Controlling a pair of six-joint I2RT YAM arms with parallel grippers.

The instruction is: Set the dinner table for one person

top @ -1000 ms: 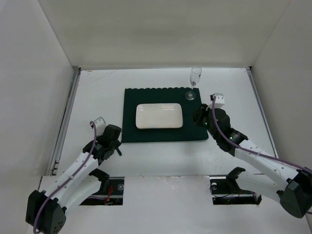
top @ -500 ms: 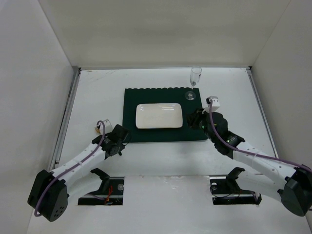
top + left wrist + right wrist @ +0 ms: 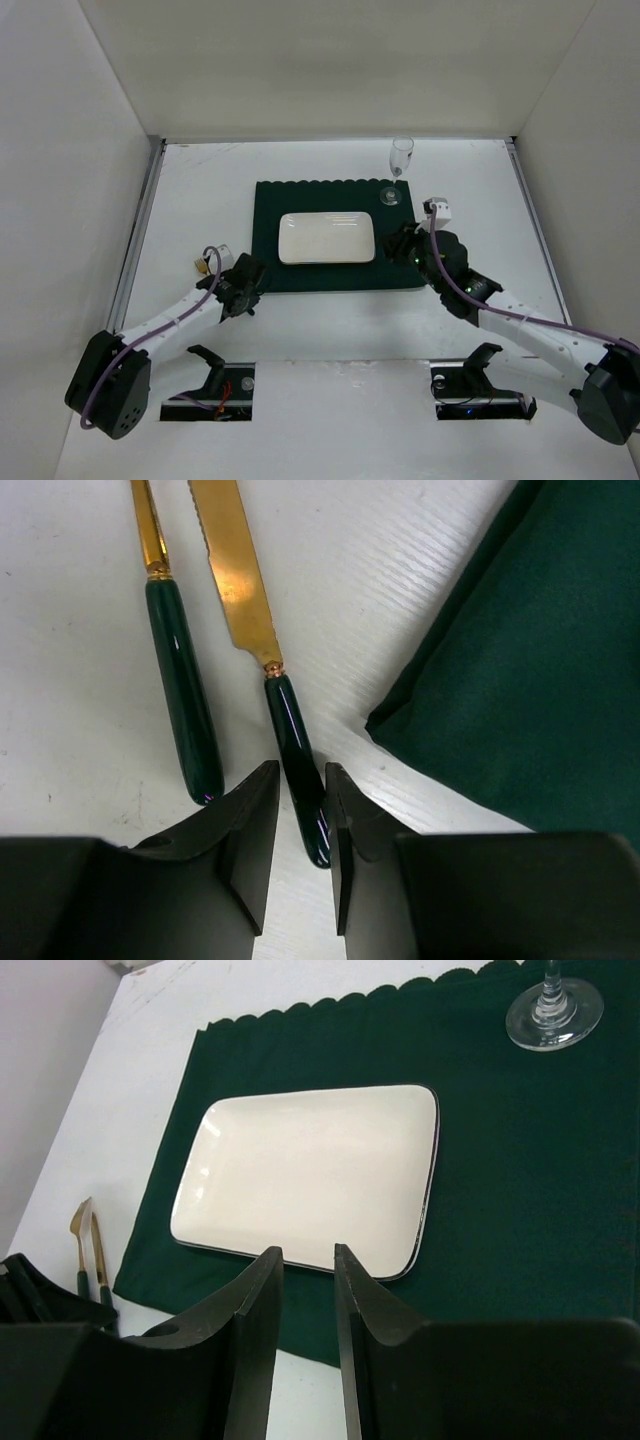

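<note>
The dinner table (image 3: 200,190) is a matte white tabletop. A dark green scallop-edged placemat (image 3: 265,210) lies on it with a white rectangular plate (image 3: 327,238) in its middle. A wine glass (image 3: 400,160) stands at the mat's far right corner. In the left wrist view a knife (image 3: 240,580) with a gold blade and dark green handle lies on the table (image 3: 80,730) beside the mat's corner (image 3: 520,680). My left gripper (image 3: 300,770) is down at the table, closing on the knife's handle. My right gripper (image 3: 308,1250) hovers over the mat's right side, jaws narrowly apart and empty.
A second gold utensil (image 3: 185,710) with a green handle lies just left of the knife, parallel to it. Both show small in the right wrist view (image 3: 85,1250), left of the mat. White walls enclose the table on three sides (image 3: 80,150).
My left gripper has swung right and down to the mat's near-left corner, onto the knife handle. My right gripper has drawn slightly nearer and left, then held still.
</note>
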